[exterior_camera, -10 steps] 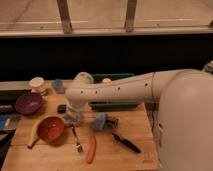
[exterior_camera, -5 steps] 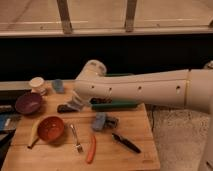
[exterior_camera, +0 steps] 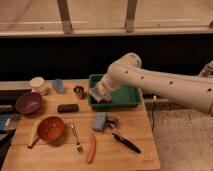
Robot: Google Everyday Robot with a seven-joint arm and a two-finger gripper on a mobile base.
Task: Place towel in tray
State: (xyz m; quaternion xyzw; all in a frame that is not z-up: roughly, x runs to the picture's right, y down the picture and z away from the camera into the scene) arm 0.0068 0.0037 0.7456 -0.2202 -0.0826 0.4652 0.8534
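A green tray (exterior_camera: 127, 100) sits at the back right of the wooden table. A small blue-grey folded cloth, which looks like the towel (exterior_camera: 99, 121), lies on the table just in front of the tray's left end. My white arm reaches in from the right. My gripper (exterior_camera: 98, 95) is at the tray's left end, high over its inside. A grey shape shows at the gripper's tip. I cannot tell whether it is part of the gripper or something held.
On the wooden table (exterior_camera: 50, 157): a metal cup (exterior_camera: 78, 91), black block (exterior_camera: 67, 107), blue object (exterior_camera: 58, 86), white cup (exterior_camera: 36, 84), purple bowl (exterior_camera: 28, 102), orange bowl (exterior_camera: 50, 128), fork (exterior_camera: 76, 137), orange carrot-like stick (exterior_camera: 91, 149), black-handled tool (exterior_camera: 125, 143).
My arm has swung to the right. The gripper moved from above the black block to the left end of the green tray. The blue-grey cloth on the table has not moved.
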